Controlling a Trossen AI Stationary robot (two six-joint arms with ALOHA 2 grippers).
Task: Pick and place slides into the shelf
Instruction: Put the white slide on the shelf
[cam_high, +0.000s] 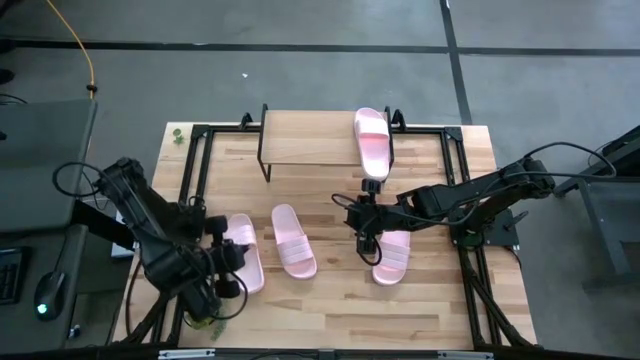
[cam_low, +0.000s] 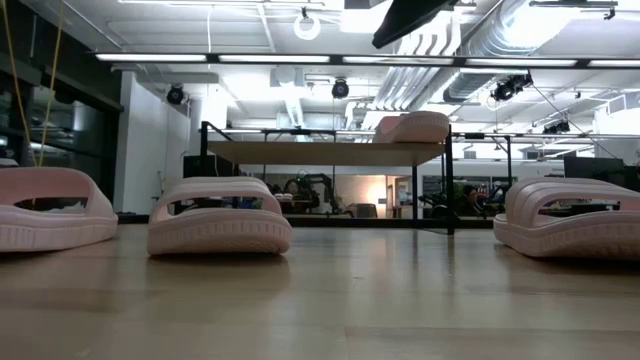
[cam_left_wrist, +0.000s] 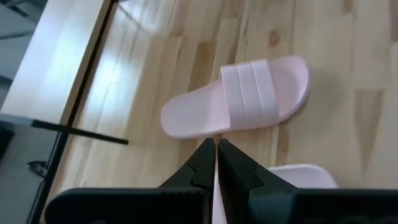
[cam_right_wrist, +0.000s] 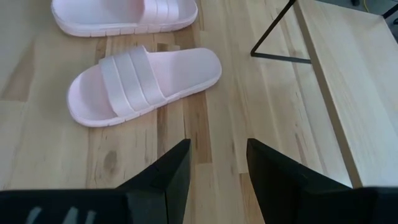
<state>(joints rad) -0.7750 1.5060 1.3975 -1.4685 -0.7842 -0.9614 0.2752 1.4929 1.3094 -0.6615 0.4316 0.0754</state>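
Firstly, shelf (cam_high: 300, 140): shelved slide (cam_high: 372, 140) lies at its right end; crowd it and you knock it off
Right gripper (cam_right_wrist: 217, 146): fingers spread, empty, near middle slide (cam_right_wrist: 143, 84); a shallow grab slips
Left gripper (cam_left_wrist: 215, 144): fingers together over left slide (cam_high: 252, 270); hold unclear

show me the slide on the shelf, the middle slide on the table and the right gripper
slide on the shelf (cam_high: 372, 140), high view, on its strap
middle slide on the table (cam_high: 294, 240), high view, on its strap
right gripper (cam_right_wrist: 216, 163), right wrist view, midway between its open fingertips
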